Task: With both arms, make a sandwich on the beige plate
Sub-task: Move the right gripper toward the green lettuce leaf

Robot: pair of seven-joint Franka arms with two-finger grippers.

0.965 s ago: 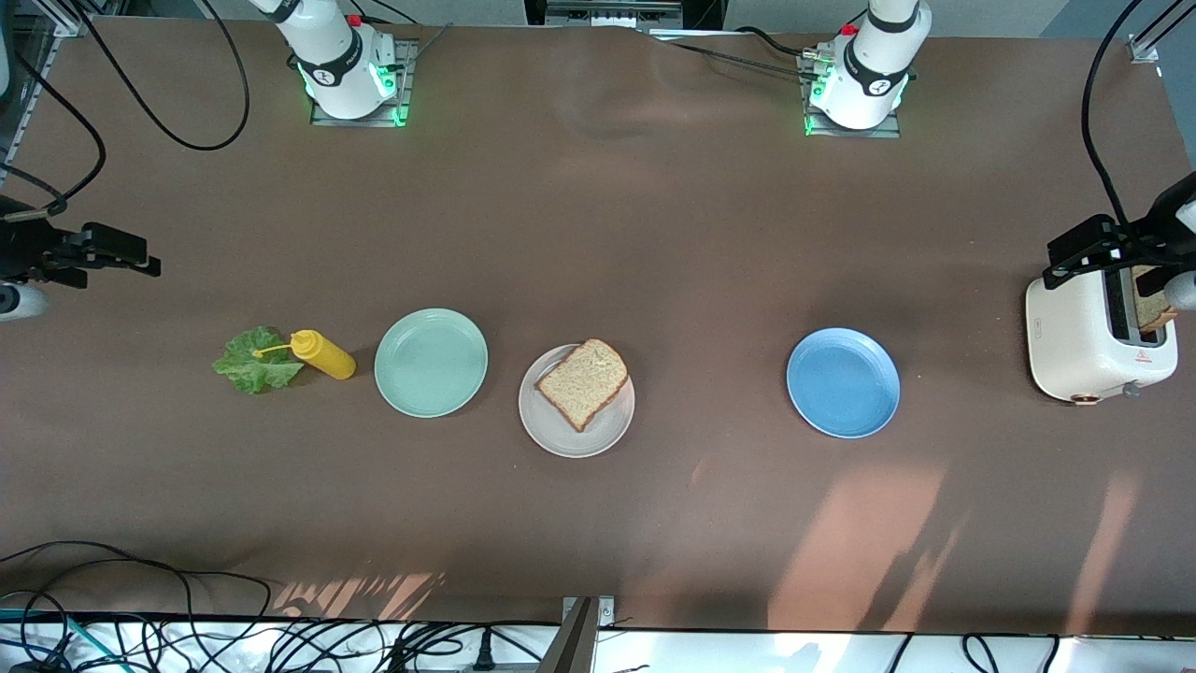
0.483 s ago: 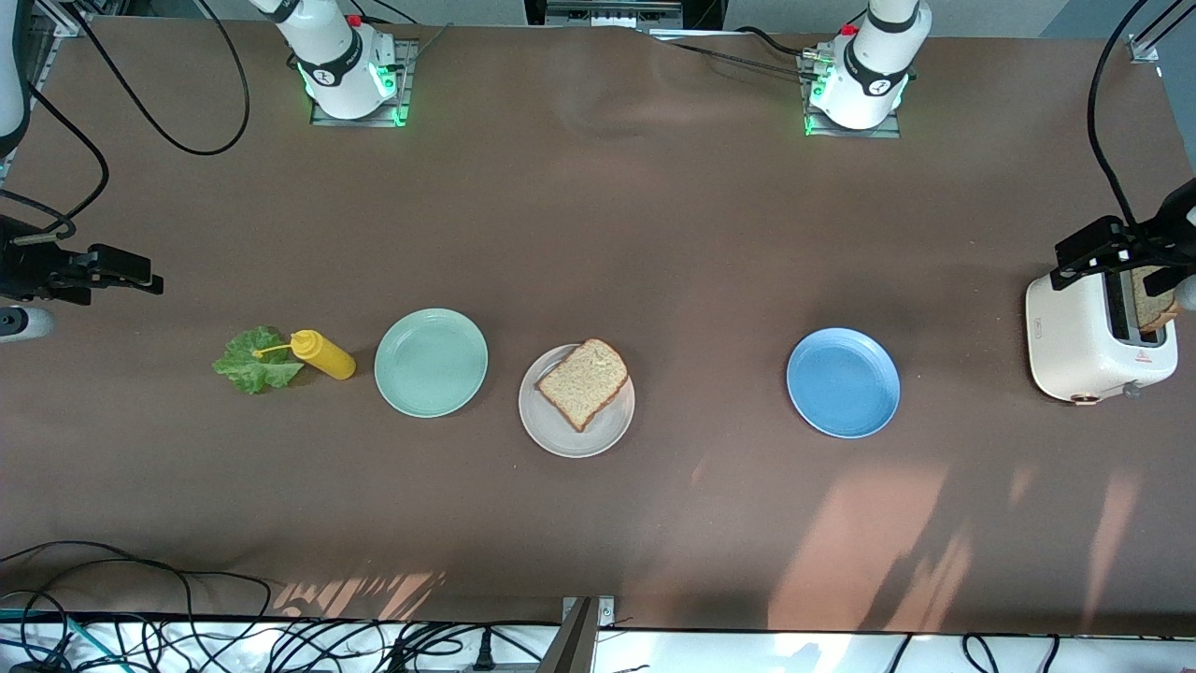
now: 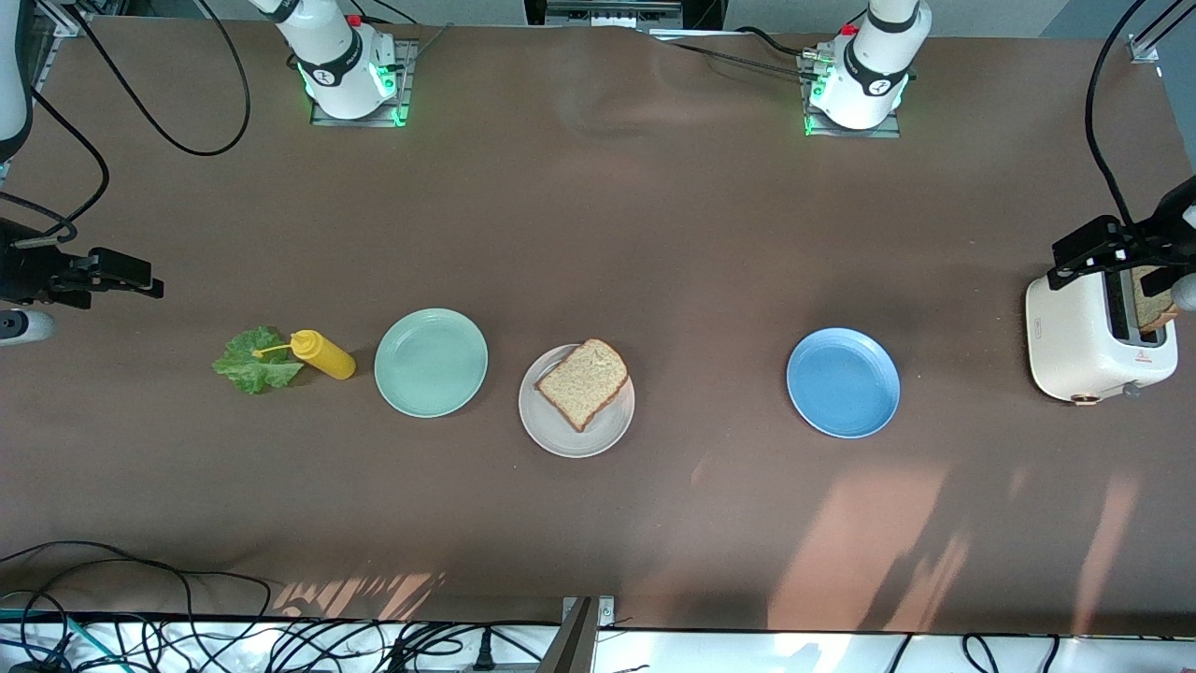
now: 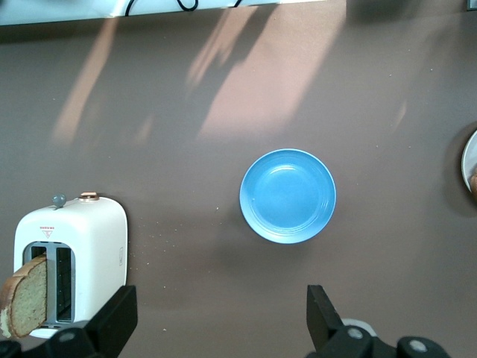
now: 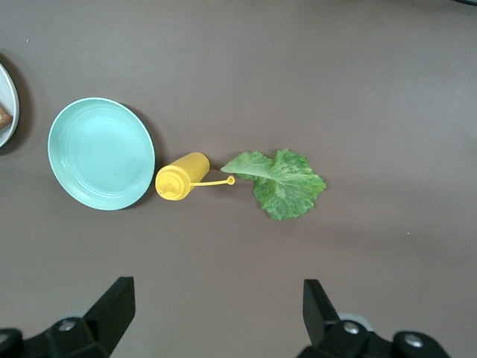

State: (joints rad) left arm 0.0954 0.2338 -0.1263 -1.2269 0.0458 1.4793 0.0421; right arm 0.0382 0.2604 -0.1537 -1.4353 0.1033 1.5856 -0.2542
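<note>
The beige plate (image 3: 561, 435) sits mid-table with one slice of brown bread (image 3: 583, 381) lying on it. A second bread slice (image 3: 1154, 301) stands in the white toaster (image 3: 1074, 341) at the left arm's end, also in the left wrist view as the slice (image 4: 26, 294) in the toaster (image 4: 82, 246). The green lettuce leaf (image 3: 250, 362) lies flat at the right arm's end. My left gripper (image 3: 1084, 250) hangs open and empty over the toaster's inner edge. My right gripper (image 3: 126, 273) hovers open and empty above the table's end, near the lettuce (image 5: 283, 183).
A yellow squeeze bottle (image 3: 323, 354) lies on its side, its tip touching the lettuce. A mint green plate (image 3: 431, 362) sits between the bottle and the beige plate. A blue plate (image 3: 843, 381) lies between the beige plate and the toaster. Cables run along the table's edges.
My right gripper has drifted a little toward the front camera side. The left gripper has barely shifted over the toaster. Nothing on the table has moved.
</note>
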